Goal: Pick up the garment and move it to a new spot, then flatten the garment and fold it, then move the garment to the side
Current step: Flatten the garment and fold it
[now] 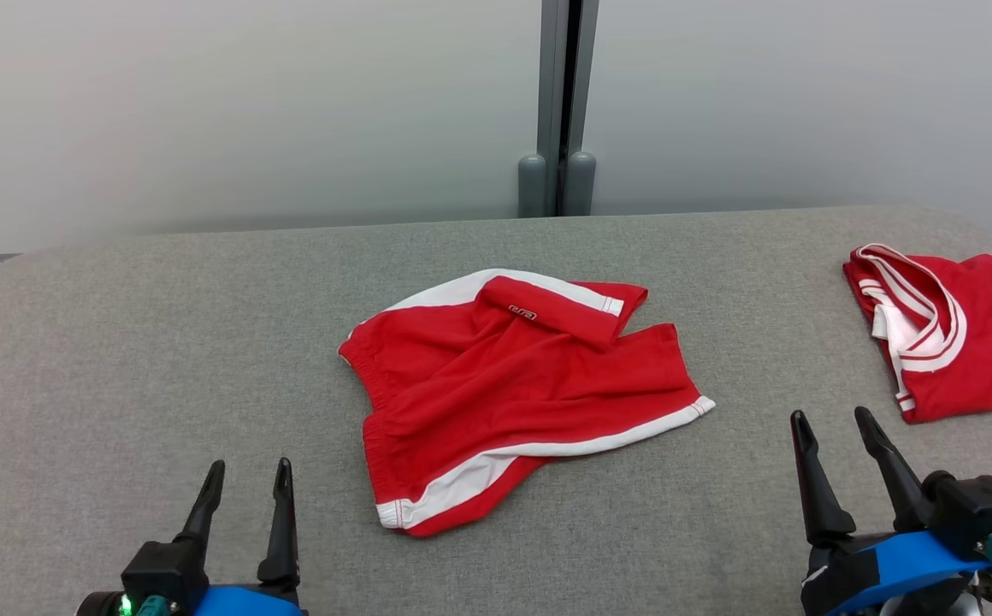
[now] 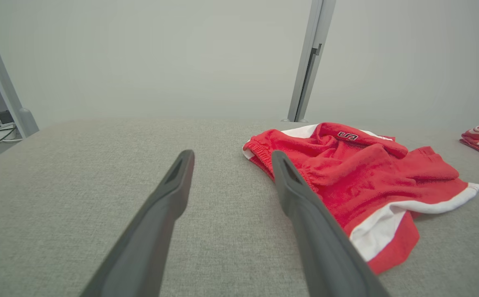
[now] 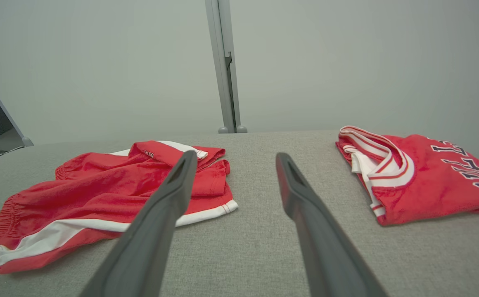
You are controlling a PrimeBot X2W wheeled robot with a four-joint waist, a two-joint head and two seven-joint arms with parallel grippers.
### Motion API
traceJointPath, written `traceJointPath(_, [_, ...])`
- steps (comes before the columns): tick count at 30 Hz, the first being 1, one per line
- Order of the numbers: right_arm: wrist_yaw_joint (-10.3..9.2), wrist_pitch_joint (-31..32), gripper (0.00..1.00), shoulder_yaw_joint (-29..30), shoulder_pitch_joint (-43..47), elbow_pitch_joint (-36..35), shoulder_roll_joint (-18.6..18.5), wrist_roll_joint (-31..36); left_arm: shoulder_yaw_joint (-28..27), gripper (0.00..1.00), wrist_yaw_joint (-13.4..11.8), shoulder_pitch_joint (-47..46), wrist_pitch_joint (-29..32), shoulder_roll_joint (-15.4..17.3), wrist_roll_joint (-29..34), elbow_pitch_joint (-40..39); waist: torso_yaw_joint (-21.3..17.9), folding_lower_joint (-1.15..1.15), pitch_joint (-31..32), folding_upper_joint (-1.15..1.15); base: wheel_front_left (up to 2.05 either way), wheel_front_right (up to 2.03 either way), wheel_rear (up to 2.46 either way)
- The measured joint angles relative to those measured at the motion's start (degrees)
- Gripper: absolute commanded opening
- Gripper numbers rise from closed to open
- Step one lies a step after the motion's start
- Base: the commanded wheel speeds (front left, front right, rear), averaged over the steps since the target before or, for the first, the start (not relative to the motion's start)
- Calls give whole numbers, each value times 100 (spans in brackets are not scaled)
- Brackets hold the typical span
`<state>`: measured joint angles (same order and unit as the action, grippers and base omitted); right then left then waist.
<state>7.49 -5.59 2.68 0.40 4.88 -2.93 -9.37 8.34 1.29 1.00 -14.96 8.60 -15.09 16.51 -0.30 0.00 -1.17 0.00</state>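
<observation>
At the lower left of the head view, the left gripper (image 1: 250, 466) is hovering over the grey bench (image 1: 120, 342). Its 2 fingers are standing spread wide and gripping nothing, and they are sitting near the cloth but apart from it. To their right, around the bench's middle, the red shorts (image 1: 513, 393) are lying crumpled. The waistband is facing left, a white stripe is running along the near edge, and 1 leg is lying folded back over the top, showing a small logo. Further right, the right gripper (image 1: 829, 415) is hovering over bare bench between the 2 garments, its fingers likewise spread and empty. At the far right, a red jersey (image 1: 966, 334) with white trim and dark lettering is lying folded, well apart from the shorts.
</observation>
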Motion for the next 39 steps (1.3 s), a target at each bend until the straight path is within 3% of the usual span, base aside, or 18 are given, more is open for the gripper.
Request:
traceJointPath(8, [0, 59, 100, 33, -2, 5, 2, -8, 601, 100, 438, -120, 755, -94, -226, 299, 67, 0, -47, 0, 0, 0, 0])
traceJointPath(14, [0, 99, 100, -69, -20, 98, 3, -38, 943, 100, 531, -366, 1189, -190, -432, 818, 28, 0, -114, 0, 0, 0, 0])
traceJointPath(25, [0, 74, 100, -211, -268, 374, 4, -38, 1163, 100, 581, -911, 1382, -219, -786, 1659, -147, 0, -268, 0, 0, 0, 0])
traceJointPath(27, [0, 80, 100, -225, -274, 431, 4, -38, 1194, 69, 582, -971, 1438, -205, -844, 1805, -155, 0, -291, 0, 0, 0, 0])
traceJointPath(28, [0, 82, 100, -241, -277, 460, 4, -38, 1214, 12, 582, -990, 1435, -207, -865, 1863, -159, 0, -302, 0, 0, 0, 0])
traceJointPath(29, [0, 105, 100, -256, -288, 486, 4, -38, 1233, 0, 582, -1014, 1412, -208, -870, 1898, -163, 0, -314, 0, 0, 0, 0])
traceJointPath(34, [0, 332, 100, -455, -640, 783, 4, -43, 1308, 0, 586, -1159, 1211, -188, -951, 2040, -174, 0, -396, 0, 0, 0, 0])
traceJointPath(39, [-1, 803, 100, -424, -1296, 1722, 10, -3, 1445, 0, 592, -1340, 1014, -177, -956, 2147, -126, 0, -514, 0, 0, 0, 0])
